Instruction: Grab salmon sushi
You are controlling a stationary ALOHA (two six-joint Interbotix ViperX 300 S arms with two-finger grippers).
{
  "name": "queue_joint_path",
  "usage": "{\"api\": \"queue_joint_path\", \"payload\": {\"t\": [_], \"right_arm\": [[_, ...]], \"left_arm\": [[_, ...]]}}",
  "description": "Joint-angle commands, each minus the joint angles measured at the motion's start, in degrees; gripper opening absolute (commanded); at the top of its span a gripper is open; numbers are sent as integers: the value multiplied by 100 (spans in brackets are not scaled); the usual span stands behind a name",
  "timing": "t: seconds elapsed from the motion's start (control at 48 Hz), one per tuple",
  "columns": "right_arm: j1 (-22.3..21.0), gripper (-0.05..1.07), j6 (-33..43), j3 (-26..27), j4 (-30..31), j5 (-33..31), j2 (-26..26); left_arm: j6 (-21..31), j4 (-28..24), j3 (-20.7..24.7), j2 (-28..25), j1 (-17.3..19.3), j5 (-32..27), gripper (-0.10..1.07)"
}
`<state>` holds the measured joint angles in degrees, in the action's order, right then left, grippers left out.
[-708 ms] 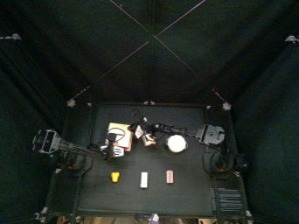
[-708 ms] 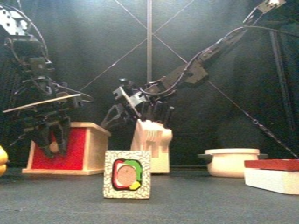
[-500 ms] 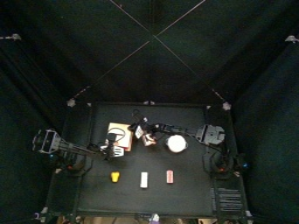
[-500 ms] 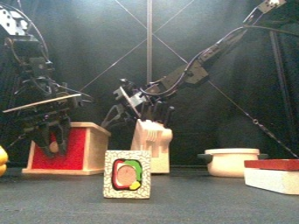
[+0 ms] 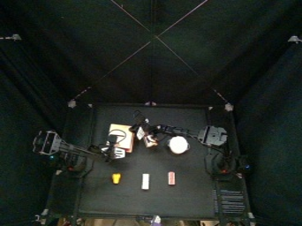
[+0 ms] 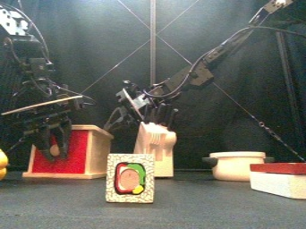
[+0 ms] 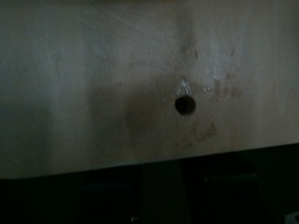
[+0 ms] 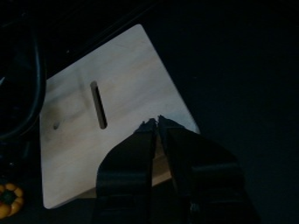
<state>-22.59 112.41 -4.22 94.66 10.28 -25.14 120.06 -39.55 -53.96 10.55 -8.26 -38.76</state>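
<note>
Lying on the black counter [image 5: 189, 190] well in front of the pale wooden box [image 5: 117, 134], the small pinkish-salmon sushi block [image 5: 172, 177] sits untouched; left tool [image 6: 48, 136] is around the knob on that box's red front, right tool [image 8: 159, 125] nearly pinched, empty.

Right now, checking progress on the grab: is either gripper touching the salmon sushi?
No: in the top view the salmon sushi lies near the table's front, both arms behind it.

Pinkish salmon sushi [image 5: 171, 178] with a paler underside; white oblong piece [image 5: 145, 181]; yellow-orange piece [image 5: 117, 178]; red-fronted wooden box [image 6: 67, 152].

Red-fronted wooden box [image 6: 67, 150], white bowl [image 6: 234, 165]
</note>
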Motion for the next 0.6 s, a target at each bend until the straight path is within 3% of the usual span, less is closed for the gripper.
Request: {"api": "queue_joint_path", "payload": {"t": [0.0,0.583], "right_arm": [[-26,55,-9,26,9,9,97],[-26,55,0,18,9,9,97]], "left_arm": [[18,141,88,79,-202,26,46],[18,747,193,325,-949,-18,46]]}}
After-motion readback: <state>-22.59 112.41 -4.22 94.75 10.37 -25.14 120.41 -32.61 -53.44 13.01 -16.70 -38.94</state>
